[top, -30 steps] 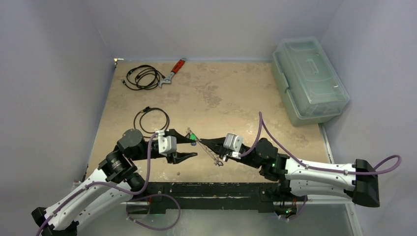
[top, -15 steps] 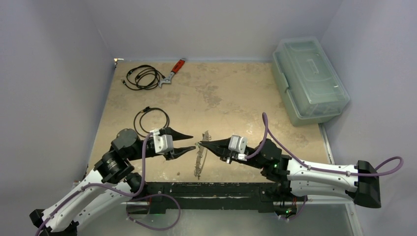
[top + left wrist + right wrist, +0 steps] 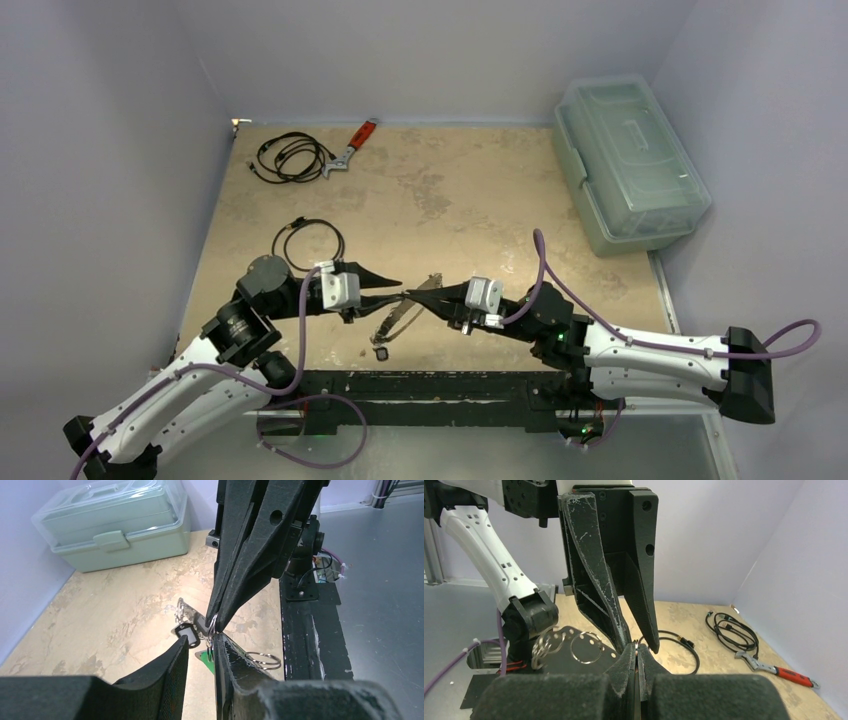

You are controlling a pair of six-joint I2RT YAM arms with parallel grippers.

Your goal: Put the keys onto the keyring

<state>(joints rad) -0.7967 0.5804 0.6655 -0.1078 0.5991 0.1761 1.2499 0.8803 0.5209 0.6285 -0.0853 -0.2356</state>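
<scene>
Big sandy desk (image 3: 450,190), with the pale green toolbox (image 3: 630,160) parked at its far right edge. Well left of that toolbox, and nearer the arm bases, the two grippers meet tip to tip. The right gripper (image 3: 636,657), on the toolbox side, is clamped tight on the thin wire of the keyring (image 3: 400,318). The left gripper (image 3: 201,642), on the side away from the toolbox, has its jaws only a narrow gap apart. The wire runs up through that gap, and I can't see a clear pinch. The keyring slants down and away from the toolbox. At its low end dangles the dark key with the white tag (image 3: 185,630), and a green-tagged key (image 3: 205,656) peeps out between the left gripper's fingers.
</scene>
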